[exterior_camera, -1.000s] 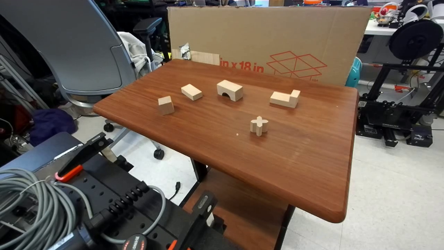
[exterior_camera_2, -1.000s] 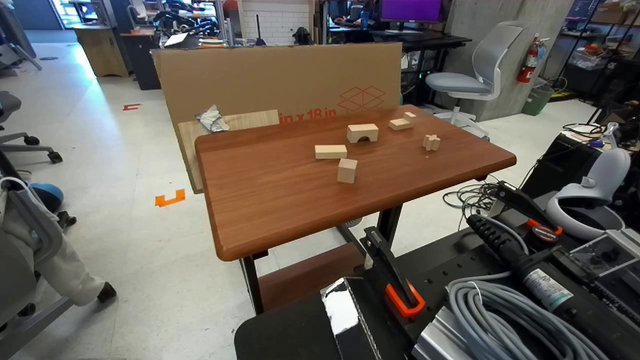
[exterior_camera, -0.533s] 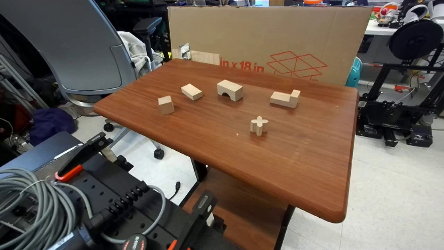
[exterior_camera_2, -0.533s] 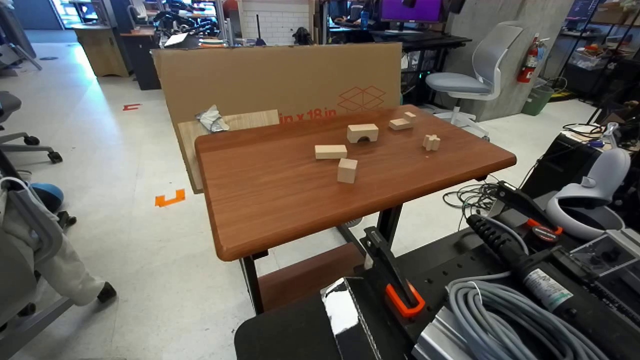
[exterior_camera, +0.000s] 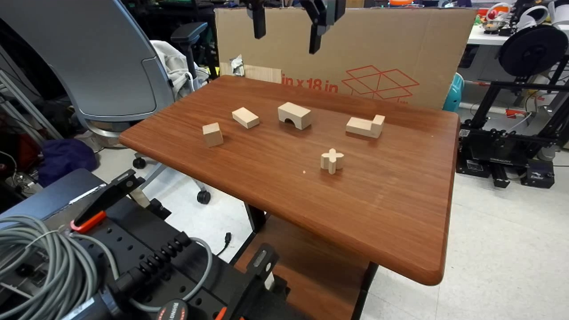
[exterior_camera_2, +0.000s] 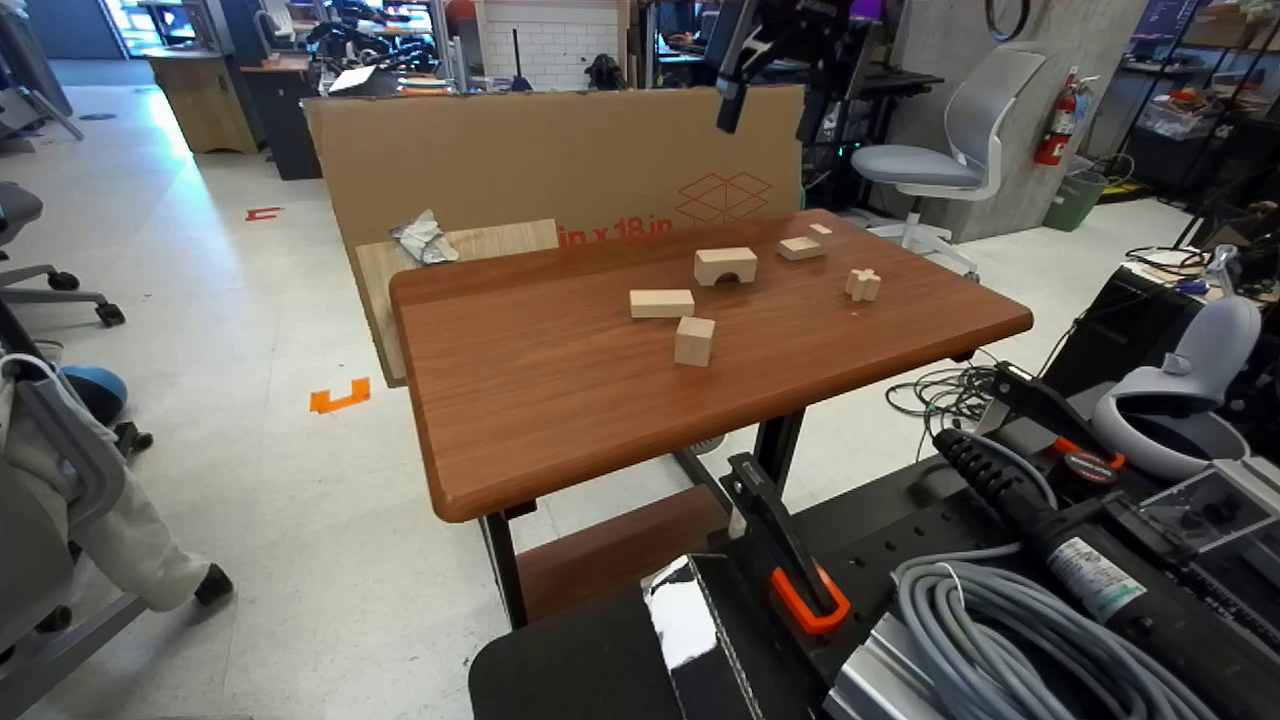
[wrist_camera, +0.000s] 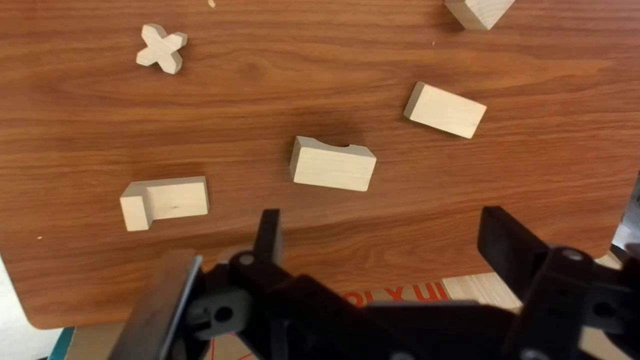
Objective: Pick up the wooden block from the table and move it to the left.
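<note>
The wooden block (exterior_camera: 294, 116) is pale tan with a dark arch notch in one side. It rests on the reddish-brown table (exterior_camera: 266, 173), between the other blocks. It also shows in an exterior view (exterior_camera_2: 725, 265) and near the middle of the wrist view (wrist_camera: 332, 167). My black gripper (exterior_camera: 287, 43) hangs high above the table's far part, in front of the cardboard in both exterior views (exterior_camera_2: 768, 128). In the wrist view my gripper (wrist_camera: 381, 214) has its fingers wide apart with nothing between them. The block is well apart from the fingers.
A flat oblong block (exterior_camera: 245, 118), a cube-like block (exterior_camera: 213, 134), an L-shaped piece (exterior_camera: 365, 127) and a small cross-shaped piece (exterior_camera: 332, 161) lie around the arch block. A cardboard sheet (exterior_camera: 320, 49) stands behind the table. A chair (exterior_camera: 106, 66) is beside it.
My gripper has come down into both exterior views from the top; a second ago it showed in neither, and half a second ago only dark tips showed in one. The blocks have not moved.
</note>
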Controlling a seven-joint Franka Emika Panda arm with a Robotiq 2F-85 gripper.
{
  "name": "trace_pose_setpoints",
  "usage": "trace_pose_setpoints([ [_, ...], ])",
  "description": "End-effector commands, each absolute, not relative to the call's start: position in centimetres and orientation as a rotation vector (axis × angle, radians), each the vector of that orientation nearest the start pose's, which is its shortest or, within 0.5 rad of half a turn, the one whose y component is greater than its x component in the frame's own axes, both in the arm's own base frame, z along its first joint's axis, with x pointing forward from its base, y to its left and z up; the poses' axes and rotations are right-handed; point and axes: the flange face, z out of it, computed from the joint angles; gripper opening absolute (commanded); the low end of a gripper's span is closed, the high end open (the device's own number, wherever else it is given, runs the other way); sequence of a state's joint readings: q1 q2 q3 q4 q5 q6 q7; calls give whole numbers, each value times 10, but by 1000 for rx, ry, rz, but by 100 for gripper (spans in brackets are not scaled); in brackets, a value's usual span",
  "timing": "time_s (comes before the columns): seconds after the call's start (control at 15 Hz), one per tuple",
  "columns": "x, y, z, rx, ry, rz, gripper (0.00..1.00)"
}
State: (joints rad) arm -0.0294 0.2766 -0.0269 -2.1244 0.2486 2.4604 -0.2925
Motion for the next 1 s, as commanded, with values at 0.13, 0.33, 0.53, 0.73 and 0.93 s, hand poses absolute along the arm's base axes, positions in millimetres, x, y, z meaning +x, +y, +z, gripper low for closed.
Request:
trace_pose_setpoints([
  [0.13,615,-26,239,-2962,-52,-28,100],
  [0.33,625,-23,219,-2989,35,8,100],
  [0.53,629,-19,205,-3016,126,65,100],
  [0.73,627,-13,196,-3042,177,149,100],
  [0.93,625,-7,189,-3068,216,224,100],
])
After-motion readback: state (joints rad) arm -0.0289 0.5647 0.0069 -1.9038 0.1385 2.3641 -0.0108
